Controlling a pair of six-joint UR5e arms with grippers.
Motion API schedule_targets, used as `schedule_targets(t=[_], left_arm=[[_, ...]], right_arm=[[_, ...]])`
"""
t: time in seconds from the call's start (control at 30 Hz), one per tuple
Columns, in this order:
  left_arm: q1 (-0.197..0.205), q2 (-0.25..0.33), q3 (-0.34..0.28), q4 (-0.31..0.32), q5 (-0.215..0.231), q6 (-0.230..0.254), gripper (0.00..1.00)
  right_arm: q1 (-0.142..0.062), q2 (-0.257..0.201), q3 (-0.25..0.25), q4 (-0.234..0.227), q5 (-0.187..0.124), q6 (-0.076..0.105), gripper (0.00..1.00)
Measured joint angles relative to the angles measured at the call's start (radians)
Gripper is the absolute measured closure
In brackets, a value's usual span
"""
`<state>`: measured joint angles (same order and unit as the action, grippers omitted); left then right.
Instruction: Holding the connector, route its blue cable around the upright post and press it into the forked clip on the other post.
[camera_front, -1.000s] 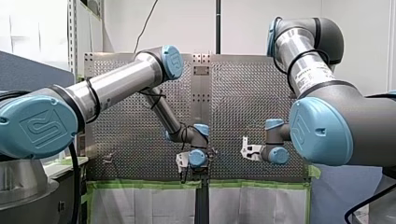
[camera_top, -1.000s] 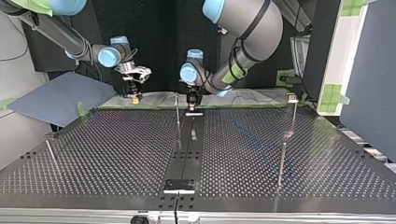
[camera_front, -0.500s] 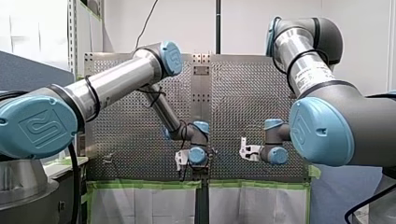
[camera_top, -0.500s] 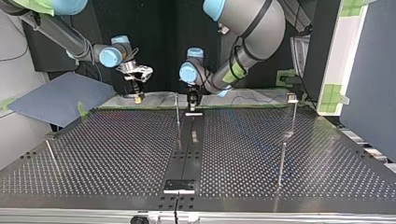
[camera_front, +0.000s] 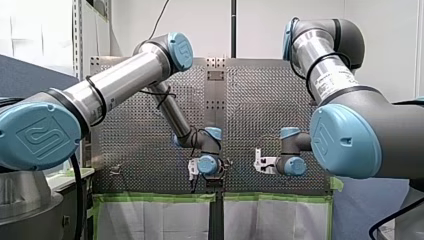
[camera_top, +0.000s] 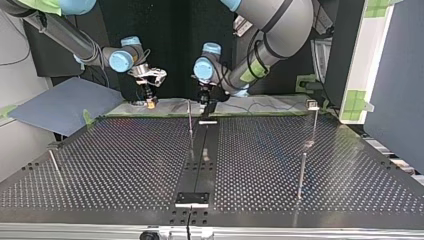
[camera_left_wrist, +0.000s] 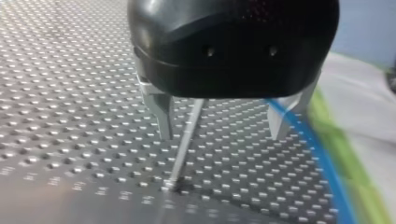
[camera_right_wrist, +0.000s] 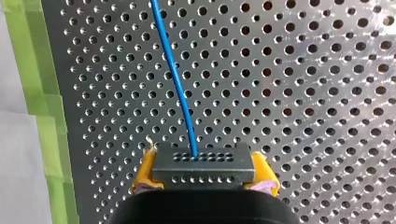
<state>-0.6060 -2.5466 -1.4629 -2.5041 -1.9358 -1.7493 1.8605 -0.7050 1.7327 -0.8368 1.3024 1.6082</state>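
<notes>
Near the upright post (camera_top: 189, 117), my right gripper (camera_right_wrist: 204, 174), clamping the connector (camera_right_wrist: 204, 163), is edging in to start routing while my open left gripper (camera_left_wrist: 222, 135) is lifting.

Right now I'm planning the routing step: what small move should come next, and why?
Probably my right pincer should carry the connector sideways, drawing the blue cable against the upright post. It is shut on the connector, the cable runs straight ahead of it, and in the left wrist view the cable passes clear of the post, with my left pincer open, holding nothing.
</notes>
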Motion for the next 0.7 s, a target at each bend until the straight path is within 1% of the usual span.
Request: schedule_targets(t=[0.2,0.43,0.53,0.7], left_arm=[[0.000,0.001,-0.054,-0.005,0.001,0.006,0.00],[-0.010,0.011,-0.115,0.000,-0.002,0.034,0.00],[-0.018,0.026,-0.130,0.002,-0.007,0.039,0.00],[-0.026,0.057,-0.136,0.007,-0.017,0.040,0.00]], right_arm=[[-0.003,0.000,0.000,0.000,0.003,0.003,1.00],[-0.005,0.000,0.000,0.000,0.003,0.005,1.00],[-0.005,0.000,0.000,0.000,0.003,0.006,1.00],[-0.005,0.000,0.000,-0.004,0.003,0.007,1.00]])
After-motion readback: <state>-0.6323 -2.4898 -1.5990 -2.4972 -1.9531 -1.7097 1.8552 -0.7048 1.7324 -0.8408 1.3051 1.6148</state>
